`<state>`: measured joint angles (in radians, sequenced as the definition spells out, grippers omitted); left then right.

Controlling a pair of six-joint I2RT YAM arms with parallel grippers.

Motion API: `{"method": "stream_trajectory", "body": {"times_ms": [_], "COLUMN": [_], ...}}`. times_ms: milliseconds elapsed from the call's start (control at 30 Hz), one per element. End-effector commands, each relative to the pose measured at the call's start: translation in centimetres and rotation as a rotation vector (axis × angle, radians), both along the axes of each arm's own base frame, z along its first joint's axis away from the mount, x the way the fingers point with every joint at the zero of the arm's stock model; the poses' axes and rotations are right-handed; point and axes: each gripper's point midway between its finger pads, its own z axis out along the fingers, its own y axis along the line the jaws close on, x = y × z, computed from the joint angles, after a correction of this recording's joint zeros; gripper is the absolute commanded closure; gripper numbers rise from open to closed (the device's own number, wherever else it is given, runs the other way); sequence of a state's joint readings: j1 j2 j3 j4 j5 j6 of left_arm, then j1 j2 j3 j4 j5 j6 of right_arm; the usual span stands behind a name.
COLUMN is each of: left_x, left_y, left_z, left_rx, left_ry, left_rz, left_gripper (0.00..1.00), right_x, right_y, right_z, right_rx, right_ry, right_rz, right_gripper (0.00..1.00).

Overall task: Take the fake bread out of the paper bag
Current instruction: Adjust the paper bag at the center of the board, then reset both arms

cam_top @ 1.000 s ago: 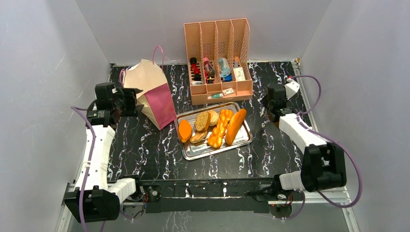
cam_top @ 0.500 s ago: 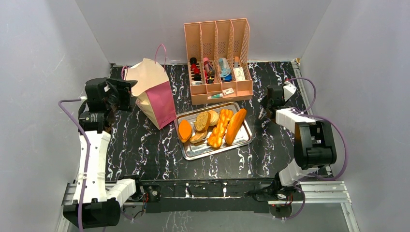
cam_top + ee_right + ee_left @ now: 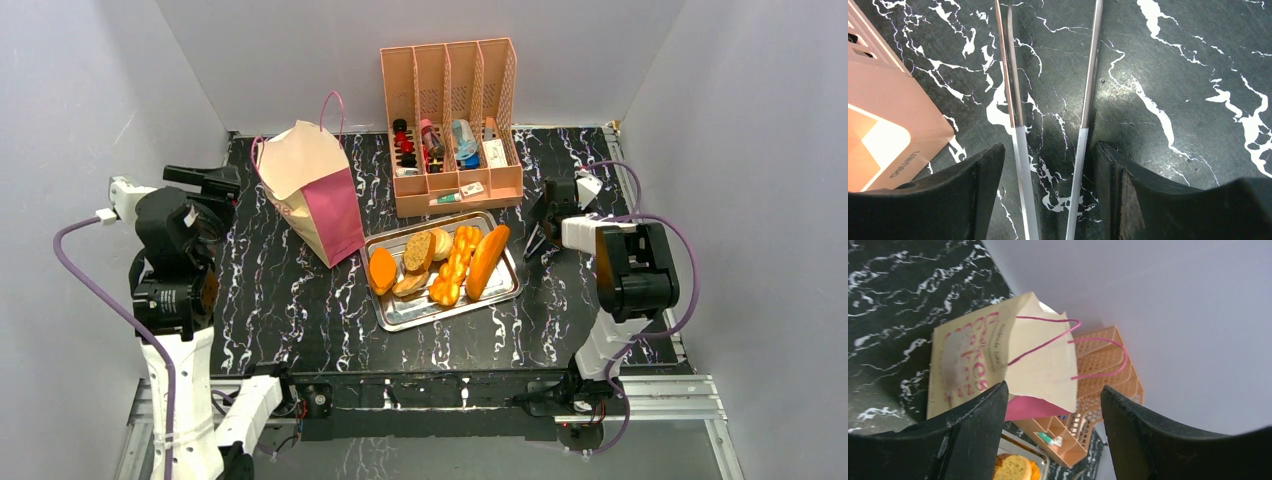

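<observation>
– Paper that thin worries me. The bag (image 3: 312, 190) stands alone on the bench (image 3: 290, 300). A claw pushing at its mouth, or catching a pink cord (image 3: 1045, 343), could tip it onto the tray (image 3: 400, 311) just right of it.
– Is any bread inside?
– I can't see in. The loaves (image 3: 440, 262) in view lie on that tray.
– And the claws?
– The left claw (image 3: 1053, 390), raised to the left of the bag, is spread wide and holds nothing. The right claw (image 3: 1048, 150), well right of the bag, sits half open around metal tongs (image 3: 1022, 165). Whether it pinches them, I cannot tell.
</observation>
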<state>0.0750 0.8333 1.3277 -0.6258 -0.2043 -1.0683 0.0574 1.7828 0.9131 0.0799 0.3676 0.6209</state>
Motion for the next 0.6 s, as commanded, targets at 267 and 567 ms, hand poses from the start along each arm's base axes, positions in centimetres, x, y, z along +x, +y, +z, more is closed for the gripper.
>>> {"method": "stream_trajectory", "body": {"times_ms": [267,567], "left_x": [-0.8,-1.1], "left_y": [4.7,8.5], "left_z": [-5.8,-7.0], "left_rx": [0.142,0.388], "left_ry": [0.146,0.233], "left_rz": [0.226,0.35], "left_gripper": [0.33,0.37], "right_x": [0.6,-2.2], "right_y": [0.2,5.0], "right_z": [11.4,17.9], "right_rx": [-0.11,-0.258], "right_ry": [-0.238,-0.362], "right_rz": [0.0,0.037], "right_gripper": [0.03,0.02]}}
